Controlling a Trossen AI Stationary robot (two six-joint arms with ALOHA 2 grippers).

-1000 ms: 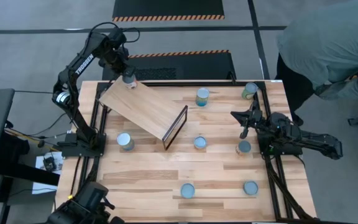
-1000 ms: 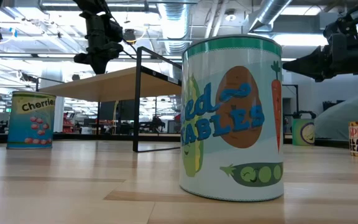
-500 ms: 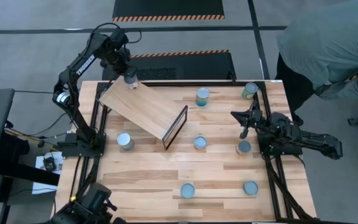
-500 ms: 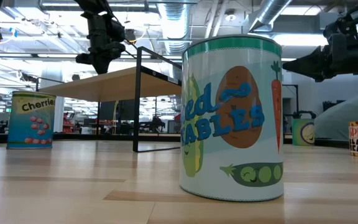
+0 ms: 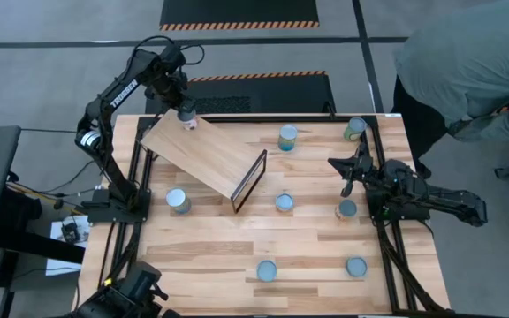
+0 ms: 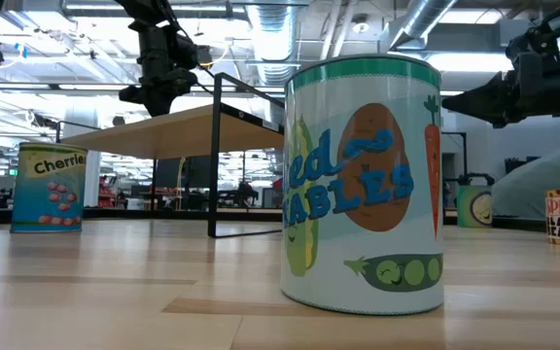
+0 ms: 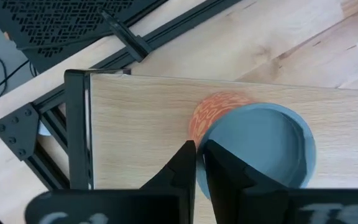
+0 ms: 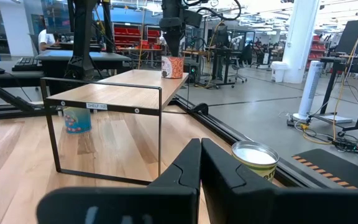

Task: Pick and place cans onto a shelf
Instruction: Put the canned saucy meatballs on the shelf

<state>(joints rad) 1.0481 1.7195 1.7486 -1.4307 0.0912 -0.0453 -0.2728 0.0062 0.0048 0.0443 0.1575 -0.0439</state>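
Observation:
A can with a pink-orange label [image 5: 187,121] stands upright on the far left end of the slanted light wood shelf [image 5: 203,152]. It also shows in the left wrist view [image 7: 260,146] and the right wrist view [image 8: 174,66]. My left gripper [image 5: 182,109] is shut, pointing down right at that can's top rim; its tips show in the left wrist view [image 7: 196,163]. My right gripper [image 5: 344,173] is shut and empty, well above the table's right side. Several more cans stand on the tabletop, among them one in the near middle [image 5: 267,270] and one at the left [image 5: 177,200]. My left gripper's shut fingers [image 7: 225,168] stand over the edge of the can's pale-blue top [image 7: 229,134], coming from above. I cannot tell whether they touch it. The can stands upright on the shelf's surface.
The shelf's dark-framed end [image 5: 249,181] rests on the table's middle. Cans stand at the far middle [image 5: 288,137], far right [image 5: 354,129], centre [image 5: 284,202] and right [image 5: 347,209]. A large vegetables can [image 6: 363,185] fills the low view. A person [image 5: 467,62] leans by the far right corner.
My left gripper has barely moved, staying over the shelf's far end.

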